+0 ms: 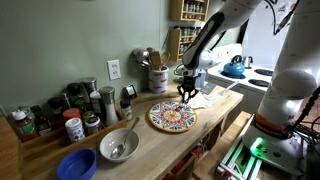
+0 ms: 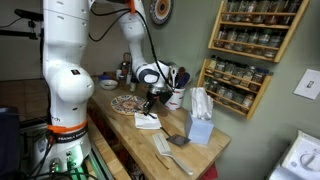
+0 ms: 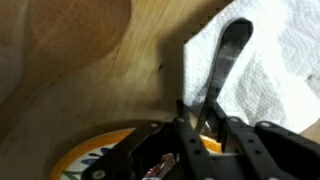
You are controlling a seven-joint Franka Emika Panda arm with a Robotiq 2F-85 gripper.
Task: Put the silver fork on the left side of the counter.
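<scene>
A long wooden bench [image 1: 140, 155] is seen in both exterior views. The white arm [image 1: 215, 30] is bent down over the bench, near its middle. A round plate [image 1: 172, 117] with many colours is laid flat on the wood. A white napkin [image 1: 205, 97] is spread just beside the plate, on the side away from the two bowls. A grey bowl [image 1: 119, 146] and a blue bowl [image 1: 77, 164] are set near the bench edge, well apart from the arm. Jars are lined up along the wall behind them.

The jaws are held low over the spot where the plate meets the napkin. In the wrist view the plate's yellow rim [image 3: 95, 150] is seen on one side and the napkin [image 3: 280, 60] on the other.

The fork [image 3: 225, 60] is seen best in the wrist view. Its shiny handle is stretched across the napkin, and its near end is tucked between the jaws. The jaws are drawn narrow around it. Whether the fork is really pinched cannot be told, and its prongs are hidden.
</scene>
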